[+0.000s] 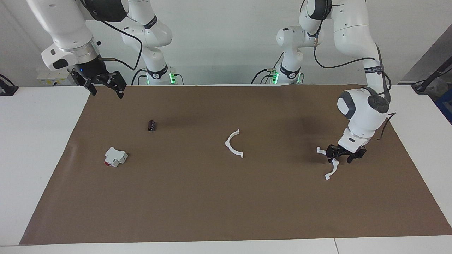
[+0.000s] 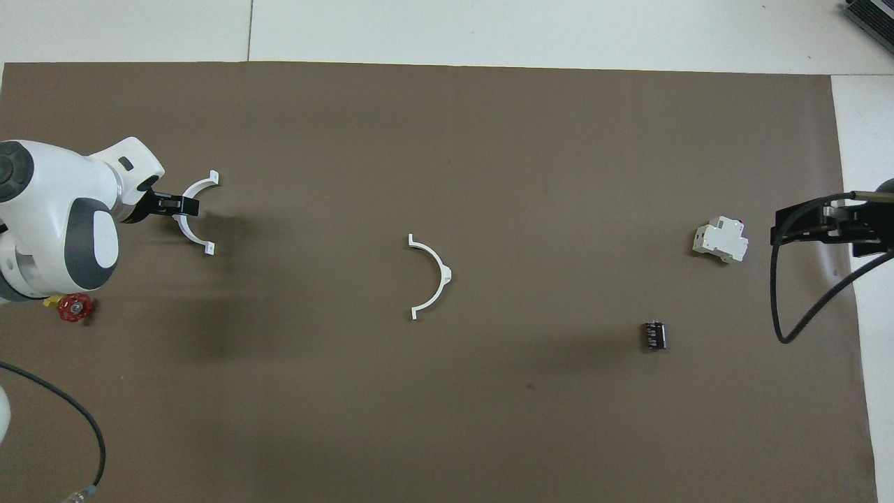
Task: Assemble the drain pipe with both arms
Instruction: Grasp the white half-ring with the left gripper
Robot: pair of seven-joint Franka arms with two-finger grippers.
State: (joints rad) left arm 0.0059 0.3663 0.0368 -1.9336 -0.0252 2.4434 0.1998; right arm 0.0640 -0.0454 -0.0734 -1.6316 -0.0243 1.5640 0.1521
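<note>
One white half-ring of the drain pipe (image 1: 233, 144) lies flat in the middle of the brown mat (image 1: 226, 204); it also shows in the overhead view (image 2: 436, 276). The other half-ring (image 1: 327, 165) is at the left arm's end of the mat, also seen from above (image 2: 190, 216). My left gripper (image 1: 334, 159) is low at the mat and still open around the middle of this half-ring; from above it (image 2: 183, 205) meets the ring's arc. My right gripper (image 1: 106, 90) hangs open and empty, high over the mat's corner at the right arm's end (image 2: 786, 227).
A white blocky part with red (image 1: 115, 157) (image 2: 721, 241) and a small dark cylinder (image 1: 152, 125) (image 2: 654, 335) lie toward the right arm's end. A small red hand-wheel (image 2: 75, 307) lies by the left arm. White table surrounds the mat.
</note>
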